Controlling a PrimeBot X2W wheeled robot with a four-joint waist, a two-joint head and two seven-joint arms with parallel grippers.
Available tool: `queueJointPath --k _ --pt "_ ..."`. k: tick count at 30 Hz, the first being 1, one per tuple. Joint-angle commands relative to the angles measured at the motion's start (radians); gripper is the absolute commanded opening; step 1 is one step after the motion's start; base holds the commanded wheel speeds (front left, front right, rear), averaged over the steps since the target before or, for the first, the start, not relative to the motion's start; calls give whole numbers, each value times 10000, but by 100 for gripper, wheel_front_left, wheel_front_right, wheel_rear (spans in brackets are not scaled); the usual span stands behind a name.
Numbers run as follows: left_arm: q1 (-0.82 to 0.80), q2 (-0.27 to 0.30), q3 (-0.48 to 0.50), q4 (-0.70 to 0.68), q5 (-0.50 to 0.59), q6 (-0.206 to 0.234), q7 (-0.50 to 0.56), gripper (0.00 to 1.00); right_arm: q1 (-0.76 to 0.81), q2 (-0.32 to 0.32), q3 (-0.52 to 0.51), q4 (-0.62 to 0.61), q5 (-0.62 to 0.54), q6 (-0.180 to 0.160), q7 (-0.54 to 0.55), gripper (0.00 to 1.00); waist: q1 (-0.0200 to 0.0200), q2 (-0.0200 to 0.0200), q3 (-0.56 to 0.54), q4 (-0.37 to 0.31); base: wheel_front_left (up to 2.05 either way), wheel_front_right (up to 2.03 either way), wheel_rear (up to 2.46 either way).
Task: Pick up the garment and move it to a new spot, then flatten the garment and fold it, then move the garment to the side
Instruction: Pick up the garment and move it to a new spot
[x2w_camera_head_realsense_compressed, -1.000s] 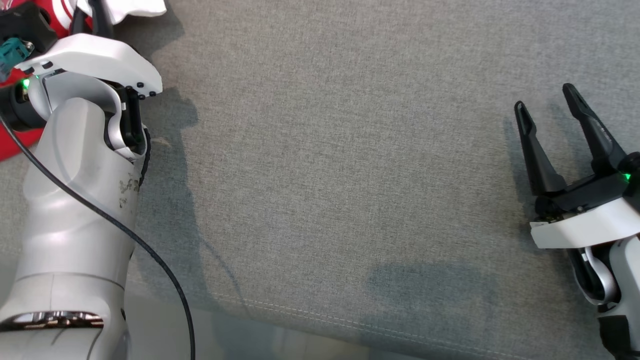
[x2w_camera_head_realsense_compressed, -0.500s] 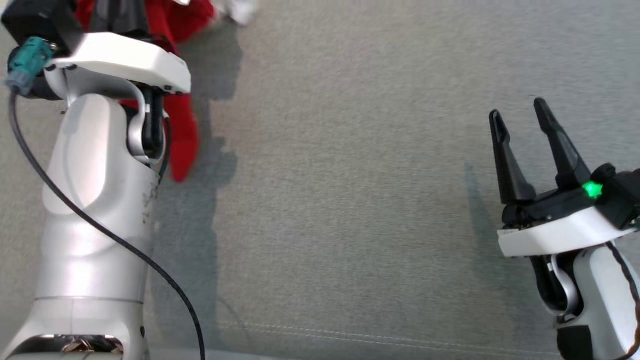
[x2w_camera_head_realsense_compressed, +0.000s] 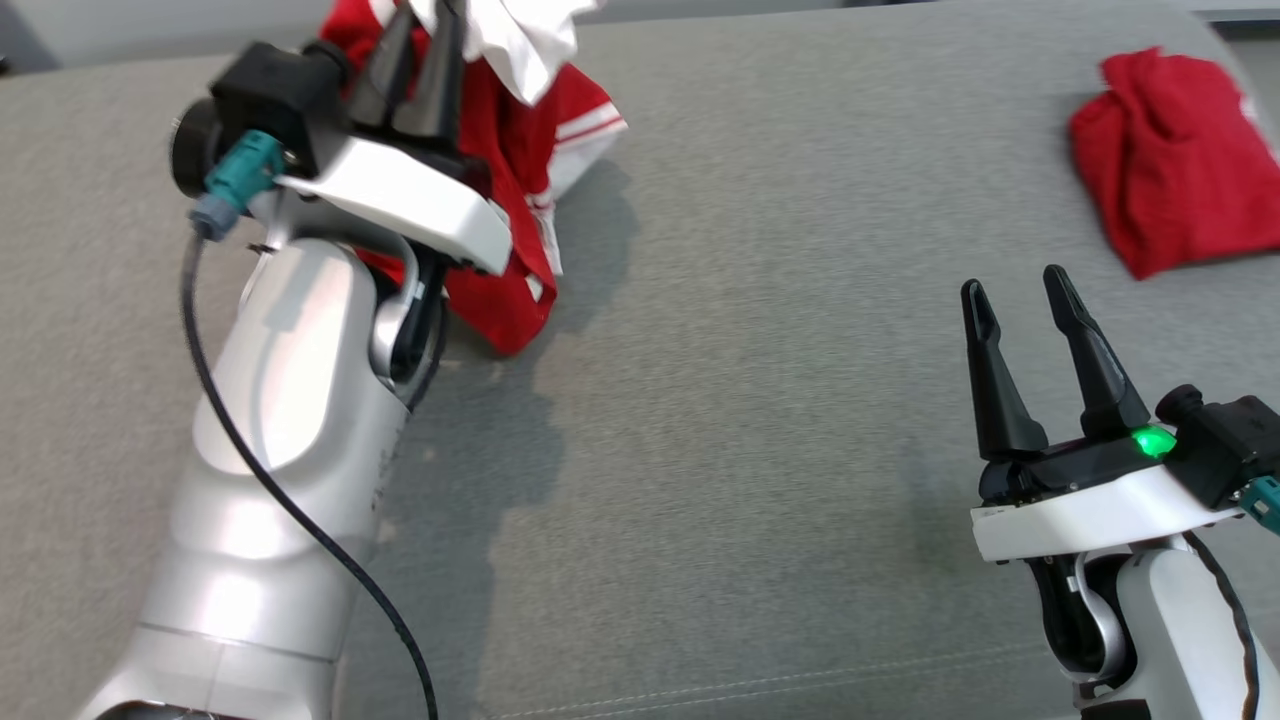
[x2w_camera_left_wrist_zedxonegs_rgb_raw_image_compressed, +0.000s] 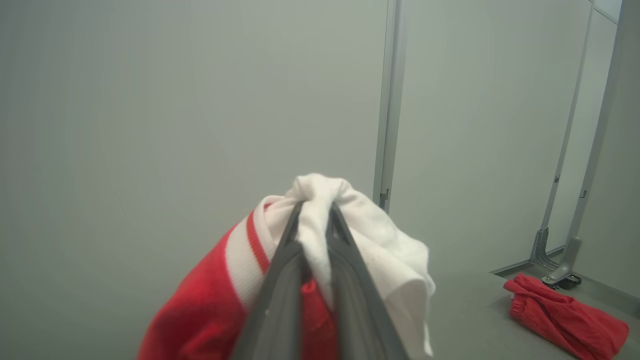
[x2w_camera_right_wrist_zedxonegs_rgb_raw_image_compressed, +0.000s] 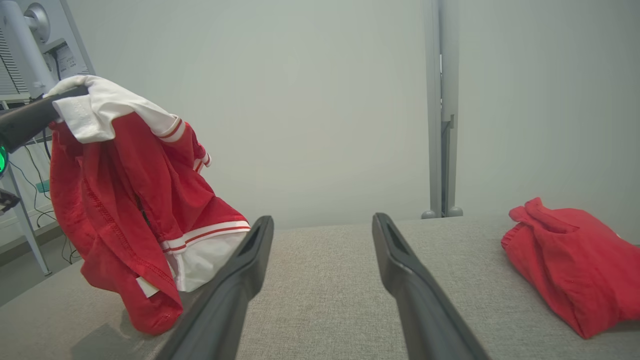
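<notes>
nearest me the right hand (x2w_camera_head_realsense_compressed: 1013, 282) is spread wide and empty over the grey bench (x2w_camera_head_realsense_compressed: 750, 400). further in, the left hand (x2w_camera_left_wrist_zedxonegs_rgb_raw_image_compressed: 315, 207) is clamped on the white edge of the red-and-white garment (x2w_camera_right_wrist_zedxonegs_rgb_raw_image_compressed: 125, 200), which hangs with its low end about at the bench. so it's picked up; placing, flattening, folding and shifting aside remain, i'd say. it's too bunched to tell its shape. at the far right lies another red bundle (x2w_camera_head_realsense_compressed: 1170, 160).

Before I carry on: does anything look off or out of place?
Nothing damaged or spilled. The left gripper is shut on the red-and-white garment by one white bunch, so it hangs crumpled over the grey surface. The right gripper is open and empty. A second red garment lies bundled at the far right.
</notes>
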Motion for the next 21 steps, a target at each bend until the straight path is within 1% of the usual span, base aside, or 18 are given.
queueJointPath --k 1,2,3,6,9,14,21 --pt "47 278 35 -323 -134 -41 72 0 75 86 163 -269 102 0 -60 100 0 0 -355 -625 0 0 0" --pt "188 273 -187 -332 -205 -38 110 0 105 154 161 -279 122 0 -60 100 0 0 -428 -886 0 0 0" --pt "266 271 -288 -351 -276 -40 134 0 120 183 150 -280 132 0 -60 100 0 0 -461 -1002 0 0 0" --pt "451 269 -530 -379 -432 -17 216 0 157 233 128 -280 154 0 -60 100 0 0 -527 -1191 0 0 0" --pt "1010 266 -962 -210 -765 195 413 0 278 294 86 -294 182 0 -60 100 0 0 -578 -1398 0 0 0" --pt "1687 266 -1395 245 -1083 319 523 0 427 347 58 -285 209 0 -60 100 0 0 -574 -1437 0 0 0" --pt "2515 265 -2262 1211 -1653 556 381 0 622 415 99 -158 254 0 -60 100 0 0 -662 -1200 0 0 0"
